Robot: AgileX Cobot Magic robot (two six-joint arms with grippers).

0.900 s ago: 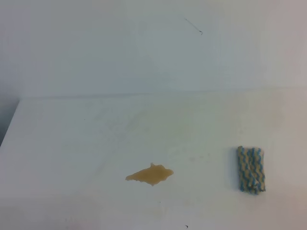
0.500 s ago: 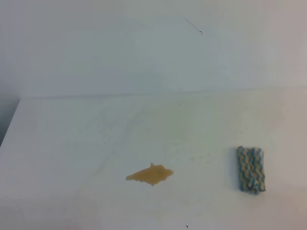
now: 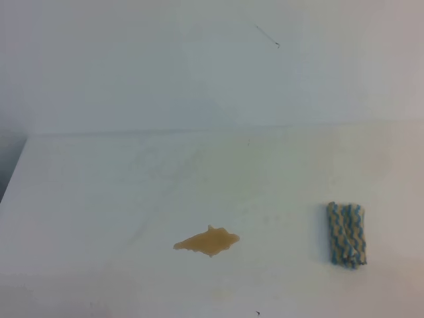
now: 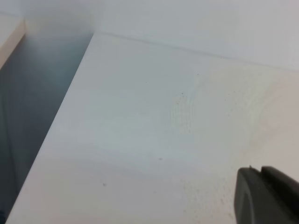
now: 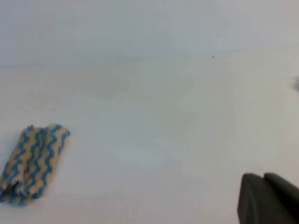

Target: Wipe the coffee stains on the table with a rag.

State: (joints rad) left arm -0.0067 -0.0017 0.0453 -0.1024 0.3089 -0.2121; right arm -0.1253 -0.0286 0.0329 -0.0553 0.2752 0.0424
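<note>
Grippers are absent from the high view: the rag lies untouched, well right of the stain, so nothing is wiped. Left wrist view shows bare table; right wrist view shows the rag lying free. Whether either gripper is parted or closed, I cannot tell.

Very little of the robot shows: in the left wrist view only a corner of the left pincer appears at about 5 o'clock, a matte black, blocky part with rounded edges and a thin vertical seam dividing it into two sections. The right pincer looks much the same in the right wrist view, again at about 5 o'clock: dark, smooth and plain, split by a narrow groove, with no visible markings, screws or cables. The exterior high view shows no part of the robot.
</note>
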